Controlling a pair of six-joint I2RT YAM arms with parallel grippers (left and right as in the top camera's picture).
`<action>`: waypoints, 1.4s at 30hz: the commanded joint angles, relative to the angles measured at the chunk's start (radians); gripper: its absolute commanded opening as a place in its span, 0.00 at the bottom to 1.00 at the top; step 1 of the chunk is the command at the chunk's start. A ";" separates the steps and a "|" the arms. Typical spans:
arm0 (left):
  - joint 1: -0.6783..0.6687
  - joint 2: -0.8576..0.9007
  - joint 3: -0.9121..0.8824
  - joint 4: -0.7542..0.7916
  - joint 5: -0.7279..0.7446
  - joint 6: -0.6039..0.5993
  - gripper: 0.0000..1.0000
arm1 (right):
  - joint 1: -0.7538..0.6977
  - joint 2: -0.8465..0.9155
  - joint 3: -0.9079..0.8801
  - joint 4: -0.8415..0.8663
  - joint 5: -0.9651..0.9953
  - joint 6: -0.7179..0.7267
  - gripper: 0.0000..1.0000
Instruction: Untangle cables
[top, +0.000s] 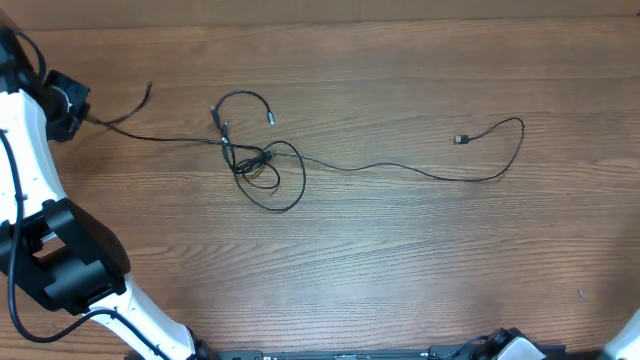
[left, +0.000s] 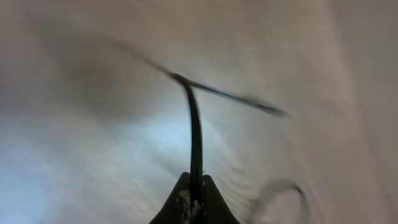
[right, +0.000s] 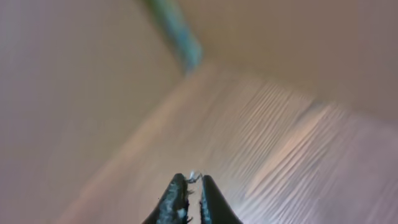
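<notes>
Thin black cables lie tangled in a knot (top: 248, 160) left of the table's middle. One strand (top: 150, 136) runs left from the knot to my left gripper (top: 72, 112), which is shut on it. In the left wrist view that cable (left: 195, 130) rises from between the closed fingers (left: 196, 186) and meets a blurred crossing strand (left: 236, 98). A long cable (top: 420, 172) trails right from the knot and curls back to a small plug (top: 460, 139). My right gripper (right: 193, 182) has its jaws nearly together, only a thin slit apart, with nothing between them, above bare wood.
A loose cable end (top: 148, 90) points up near the left arm. A short loop with a plug tip (top: 270, 118) rises above the knot. The right arm's base (top: 520, 346) sits at the bottom edge. A teal strip (right: 177, 31) shows at the table's far edge.
</notes>
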 joint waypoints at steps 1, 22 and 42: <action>-0.091 -0.004 0.011 0.016 0.315 0.225 0.04 | 0.100 0.047 0.014 -0.037 -0.229 -0.011 0.22; -0.368 -0.004 0.011 0.000 0.004 0.209 0.07 | 1.025 0.692 0.014 0.142 -0.360 0.734 0.96; -0.455 0.000 -0.023 -0.172 0.235 0.772 0.63 | 1.174 0.741 0.024 0.287 -0.115 0.594 1.00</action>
